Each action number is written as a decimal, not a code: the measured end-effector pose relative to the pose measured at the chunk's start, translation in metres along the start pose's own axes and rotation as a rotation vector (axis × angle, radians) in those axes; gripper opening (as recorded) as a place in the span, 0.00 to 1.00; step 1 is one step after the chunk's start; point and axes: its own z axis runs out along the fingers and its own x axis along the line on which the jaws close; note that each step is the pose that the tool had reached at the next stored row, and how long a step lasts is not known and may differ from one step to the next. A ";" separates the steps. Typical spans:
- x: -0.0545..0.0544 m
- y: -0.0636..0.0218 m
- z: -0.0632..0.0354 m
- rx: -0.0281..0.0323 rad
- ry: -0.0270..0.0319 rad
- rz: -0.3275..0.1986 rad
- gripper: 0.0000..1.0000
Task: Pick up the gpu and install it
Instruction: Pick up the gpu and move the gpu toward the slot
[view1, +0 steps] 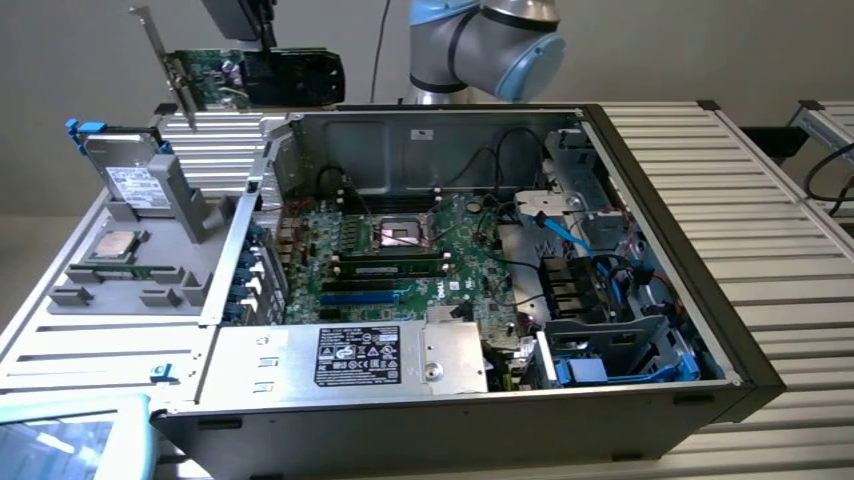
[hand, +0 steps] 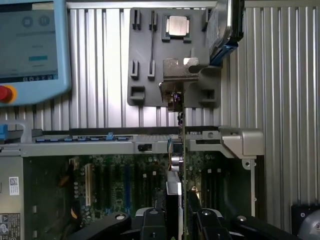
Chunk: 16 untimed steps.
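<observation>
The gpu hangs in the air above the far left corner of the open computer case, with its green board and metal bracket toward the exterior view's left and its black cooler toward the right. My gripper comes down from above and is shut on the card's upper edge. The wrist view looks along the gpu edge-on, its silver bracket farthest from the camera. There my gripper has one dark finger on each side of the card. The motherboard lies below.
A grey holder tray beside the case carries a CPU and an upright silver hard drive. Inside the case are the motherboard, a power supply and cables. A teach pendant lies at the near left corner.
</observation>
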 end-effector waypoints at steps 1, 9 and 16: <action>0.000 -0.0045 0.0000 0.0000 -0.0017 0.000 0.27; 0.001 -0.0409 -0.0002 -0.0005 -0.0124 -0.001 0.27; 0.001 -0.0729 -0.0002 -0.0008 -0.0208 -0.002 0.27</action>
